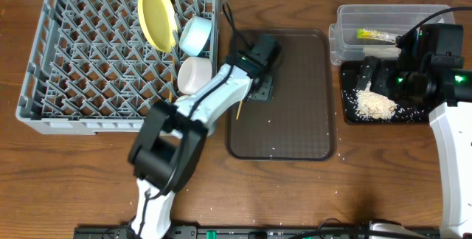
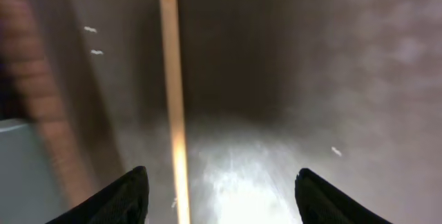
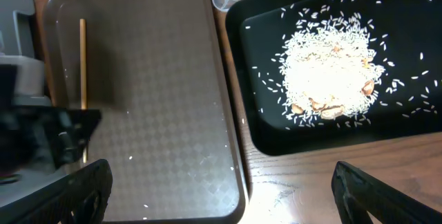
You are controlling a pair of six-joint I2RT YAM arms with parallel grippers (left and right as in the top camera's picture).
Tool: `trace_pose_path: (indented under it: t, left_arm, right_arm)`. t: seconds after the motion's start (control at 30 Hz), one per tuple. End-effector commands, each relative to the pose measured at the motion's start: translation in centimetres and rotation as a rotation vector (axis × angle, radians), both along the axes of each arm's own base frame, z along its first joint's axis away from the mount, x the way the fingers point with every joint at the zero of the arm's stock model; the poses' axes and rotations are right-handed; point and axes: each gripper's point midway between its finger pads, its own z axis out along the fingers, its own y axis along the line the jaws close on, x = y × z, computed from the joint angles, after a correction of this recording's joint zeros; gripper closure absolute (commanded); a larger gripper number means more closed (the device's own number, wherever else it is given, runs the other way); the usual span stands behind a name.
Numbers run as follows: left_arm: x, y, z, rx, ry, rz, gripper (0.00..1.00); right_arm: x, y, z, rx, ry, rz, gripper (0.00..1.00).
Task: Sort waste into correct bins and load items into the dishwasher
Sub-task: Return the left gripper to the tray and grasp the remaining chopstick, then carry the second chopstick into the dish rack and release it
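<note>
The grey dish rack [image 1: 110, 54] holds the yellow plate [image 1: 157, 16], the light-blue bowl [image 1: 196, 35] and the white bowl [image 1: 193, 74]. My left gripper [image 1: 259, 84] [image 2: 222, 175] is open, low over the brown serving tray [image 1: 295, 121], with a wooden chopstick [image 2: 173, 92] [image 1: 240, 108] lying between its fingers, nearer the left one. My right gripper [image 1: 371, 73] [image 3: 221, 172] is open and empty, above the black tray [image 1: 354, 113] [image 3: 414, 10] that holds a rice pile [image 1: 375, 104] [image 3: 328, 72]. The clear tub [image 1: 354, 32] holds the yellow-green packet [image 1: 376, 35]. The cup is not in view.
A few loose rice grains [image 1: 273, 149] lie on the brown serving tray [image 3: 152, 79] and on the wood beside it. The chopstick also shows in the right wrist view [image 3: 83, 58]. The left arm reaches across the rack's right edge.
</note>
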Motion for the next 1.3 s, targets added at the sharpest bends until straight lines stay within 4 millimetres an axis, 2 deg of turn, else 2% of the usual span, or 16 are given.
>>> trace_pose_path:
  t: [0.0, 0.17, 0.47, 0.6, 0.77, 0.83, 0.97, 1.1, 1.17, 1.27]
  left_arm:
    - [1.1, -0.1, -0.3, -0.004, -0.027, 0.023, 0.30]
    - [2.3, 0.2, -0.8, 0.019, -0.076, 0.040, 0.30]
    - [1.9, 0.1, -3.4, 0.017, -0.019, 0.034, 0.32]
    - [1.6, -0.4, -3.5, -0.006, -0.004, 0.025, 0.59]
    - [-0.3, -2.6, -3.7, -0.129, 0.100, -0.025, 0.80]
    - [-1.2, -2.9, -3.8, -0.148, 0.141, -0.020, 0.92]
    - [-2.1, -2.3, -3.7, -0.132, 0.184, 0.021, 0.92]
    - [-2.1, -2.1, -1.3, -0.122, 0.172, 0.028, 0.92]
    - [-1.5, -1.7, 1.0, -0.112, 0.127, 0.035, 0.92]
    - [-0.7, -0.6, 5.5, -0.094, 0.028, 0.054, 0.93]
  right_arm:
    - [0.2, -0.3, 0.2, 0.002, -0.003, -0.016, 0.01]
    - [0.2, -0.3, 0.2, 0.003, -0.003, -0.015, 0.01]
    - [0.2, -0.3, 0.2, 0.002, -0.003, -0.016, 0.01]
    - [0.2, -0.3, 0.2, 0.002, -0.003, -0.016, 0.01]
    - [0.2, -0.3, 0.2, 0.002, -0.003, -0.016, 0.01]
    - [0.2, -0.3, 0.2, 0.002, -0.003, -0.016, 0.01]
    - [0.2, -0.3, 0.2, 0.002, -0.003, -0.016, 0.01]
    - [0.2, -0.3, 0.2, 0.002, -0.003, -0.016, 0.01]
    - [0.2, -0.3, 0.2, 0.002, -0.003, -0.016, 0.01]
    - [0.2, -0.3, 0.2, 0.002, -0.003, -0.016, 0.01]
